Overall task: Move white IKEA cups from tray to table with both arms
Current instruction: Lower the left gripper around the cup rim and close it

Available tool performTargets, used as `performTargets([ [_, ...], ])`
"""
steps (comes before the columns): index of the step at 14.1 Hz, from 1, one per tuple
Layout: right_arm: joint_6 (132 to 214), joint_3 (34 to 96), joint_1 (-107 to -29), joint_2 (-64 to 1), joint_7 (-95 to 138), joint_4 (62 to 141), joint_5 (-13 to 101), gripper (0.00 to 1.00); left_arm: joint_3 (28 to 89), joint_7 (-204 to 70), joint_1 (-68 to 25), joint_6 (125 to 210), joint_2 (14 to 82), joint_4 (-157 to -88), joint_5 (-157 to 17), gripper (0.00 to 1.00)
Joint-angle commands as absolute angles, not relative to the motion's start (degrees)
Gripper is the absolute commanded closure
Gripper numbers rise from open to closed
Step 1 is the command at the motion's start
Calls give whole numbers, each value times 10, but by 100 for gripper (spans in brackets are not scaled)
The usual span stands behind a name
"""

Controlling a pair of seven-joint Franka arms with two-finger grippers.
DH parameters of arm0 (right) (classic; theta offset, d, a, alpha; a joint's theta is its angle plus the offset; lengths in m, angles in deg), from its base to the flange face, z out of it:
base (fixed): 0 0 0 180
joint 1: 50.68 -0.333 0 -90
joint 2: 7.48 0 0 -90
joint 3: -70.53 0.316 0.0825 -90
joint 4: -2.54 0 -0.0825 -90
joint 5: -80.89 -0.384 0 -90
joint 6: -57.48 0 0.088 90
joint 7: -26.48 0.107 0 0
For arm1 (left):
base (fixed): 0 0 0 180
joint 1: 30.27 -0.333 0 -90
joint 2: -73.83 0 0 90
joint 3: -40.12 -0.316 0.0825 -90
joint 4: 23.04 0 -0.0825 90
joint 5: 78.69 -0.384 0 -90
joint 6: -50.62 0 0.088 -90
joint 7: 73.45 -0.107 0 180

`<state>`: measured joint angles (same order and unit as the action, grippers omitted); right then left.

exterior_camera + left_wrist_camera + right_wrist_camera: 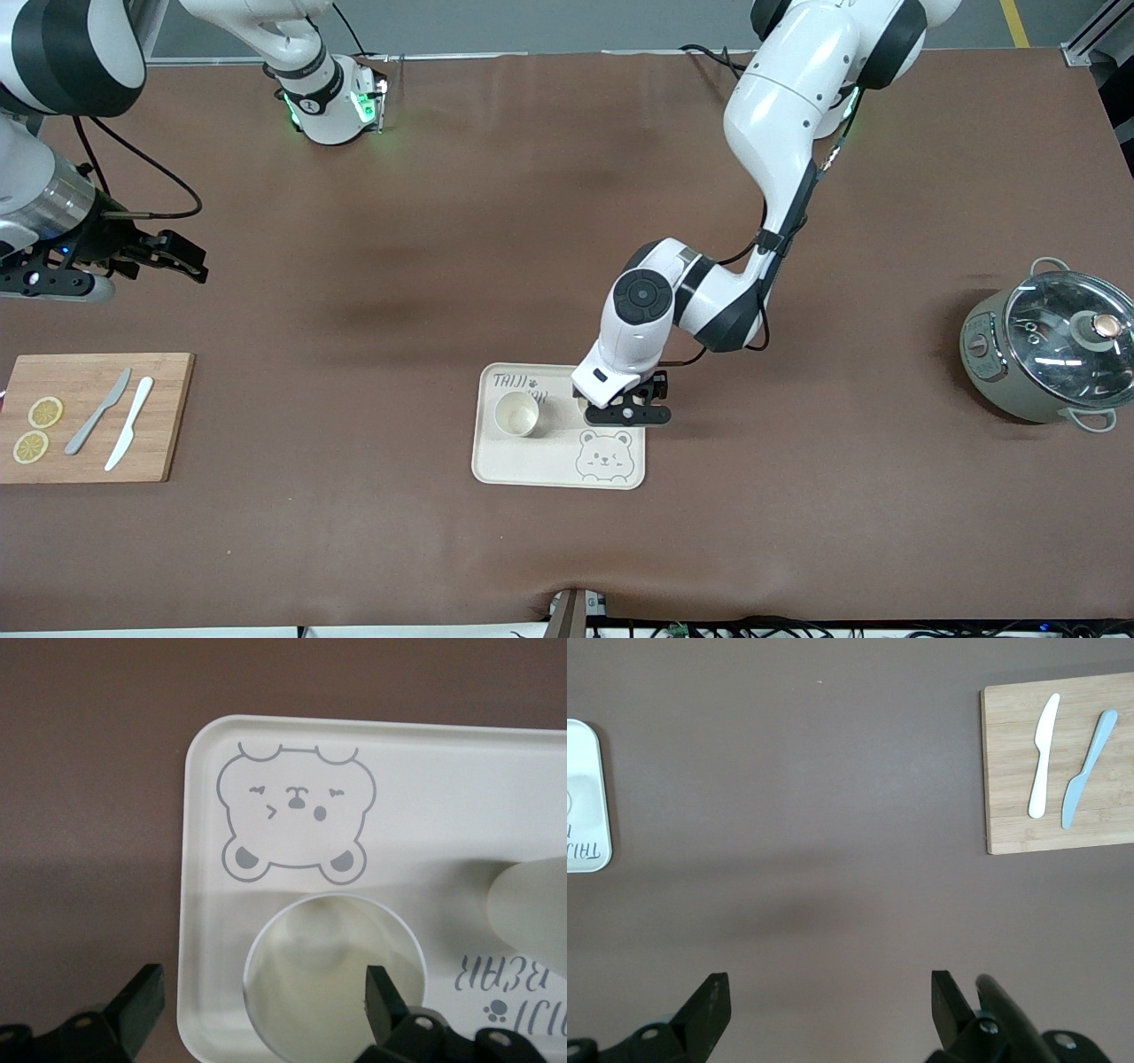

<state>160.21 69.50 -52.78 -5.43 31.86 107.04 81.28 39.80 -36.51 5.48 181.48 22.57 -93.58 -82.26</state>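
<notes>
Left gripper (631,409) hangs spread over the cup (335,979) at the tray (556,474) edge (second cup (516,413) beside it); you centre the rim between both fingers, then descend; right gripper (168,255), also spread, waits over the table (443,221).

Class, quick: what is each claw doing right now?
Left claw: open, above a cup on the tray, not gripping.
Right claw: open, empty, waiting over the table.

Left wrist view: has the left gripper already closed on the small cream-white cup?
No: the left gripper is open, its fingers apart above the cream-white cup standing on the cream bear tray.
</notes>
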Motion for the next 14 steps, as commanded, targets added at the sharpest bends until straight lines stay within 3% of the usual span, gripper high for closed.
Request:
performTargets([
  [1,1604,696,-528,-44,316,1077,820,0,390,-355,61,1830,209,-919,-833,0],
  [14,1607,696,-529,-47,317,1077,820,0,390,-362,52,1847,197,-919,-833,0],
])
